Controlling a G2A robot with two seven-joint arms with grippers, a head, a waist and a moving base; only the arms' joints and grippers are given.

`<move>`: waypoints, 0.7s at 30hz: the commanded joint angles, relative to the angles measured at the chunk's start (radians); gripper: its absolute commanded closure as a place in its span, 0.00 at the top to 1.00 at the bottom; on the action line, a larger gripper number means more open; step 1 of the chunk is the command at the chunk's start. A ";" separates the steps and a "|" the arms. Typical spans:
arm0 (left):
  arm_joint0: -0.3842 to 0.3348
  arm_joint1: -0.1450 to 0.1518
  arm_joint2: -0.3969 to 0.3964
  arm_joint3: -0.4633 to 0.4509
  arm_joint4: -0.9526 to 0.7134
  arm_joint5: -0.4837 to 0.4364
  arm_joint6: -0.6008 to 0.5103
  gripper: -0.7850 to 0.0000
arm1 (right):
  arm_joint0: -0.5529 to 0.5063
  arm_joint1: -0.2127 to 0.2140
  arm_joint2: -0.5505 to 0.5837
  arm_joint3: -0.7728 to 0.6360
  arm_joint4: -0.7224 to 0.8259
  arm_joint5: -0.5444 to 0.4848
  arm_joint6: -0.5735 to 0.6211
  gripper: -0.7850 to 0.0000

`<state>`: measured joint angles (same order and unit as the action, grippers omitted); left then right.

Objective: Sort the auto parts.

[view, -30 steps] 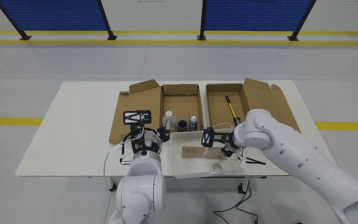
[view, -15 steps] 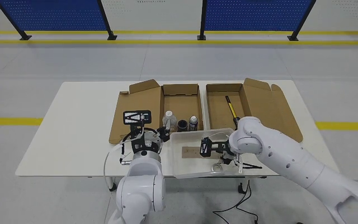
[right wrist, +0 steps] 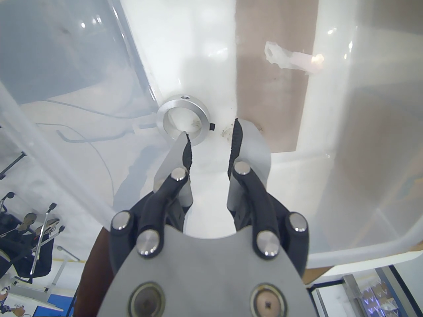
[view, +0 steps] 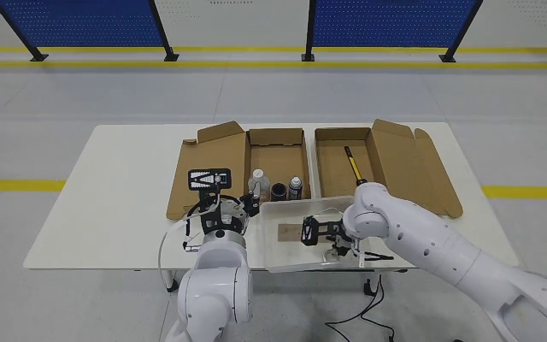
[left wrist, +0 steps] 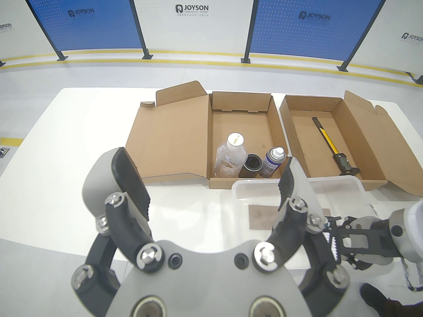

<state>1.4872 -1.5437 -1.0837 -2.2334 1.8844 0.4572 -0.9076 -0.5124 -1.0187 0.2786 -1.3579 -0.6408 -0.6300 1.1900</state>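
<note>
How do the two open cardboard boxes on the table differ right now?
The left box holds three upright containers, a clear bottle, a black can and a spray can; the right box holds one caliper lying flat. The left box's lid opens leftward, the right box's rightward. Both are open brown cardboard, side by side behind the tray.

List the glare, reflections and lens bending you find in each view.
Right wrist view: small bright glints on the wall of the clear tray, and the metal ring shines. Left wrist view: wide-lens bending, so the far edge of the table and the yellow floor lines bow. Top view: the table is evenly lit, with no hot spots.
</note>
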 commanded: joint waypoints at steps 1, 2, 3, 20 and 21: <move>0.000 0.000 0.000 0.000 0.000 0.000 0.000 1.00 | 0.000 -0.007 -0.005 0.013 0.001 -0.003 -0.003 0.35; 0.000 0.000 0.000 0.000 0.000 0.000 0.000 1.00 | 0.000 -0.009 -0.007 0.017 0.001 -0.005 -0.005 0.34; 0.000 0.000 0.000 0.000 0.000 0.000 0.000 1.00 | 0.000 -0.013 -0.011 0.023 0.001 -0.007 -0.007 0.33; 0.000 0.000 0.000 0.000 0.000 0.000 0.000 1.00 | 0.012 -0.072 -0.056 0.126 0.003 -0.031 -0.031 0.22; 0.000 0.000 0.000 0.000 0.000 0.000 0.000 1.00 | 0.012 -0.075 -0.059 0.131 0.003 -0.033 -0.033 0.22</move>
<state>1.4872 -1.5437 -1.0837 -2.2334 1.8844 0.4572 -0.9076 -0.5007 -1.0912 0.2219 -1.2318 -0.6381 -0.6614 1.1587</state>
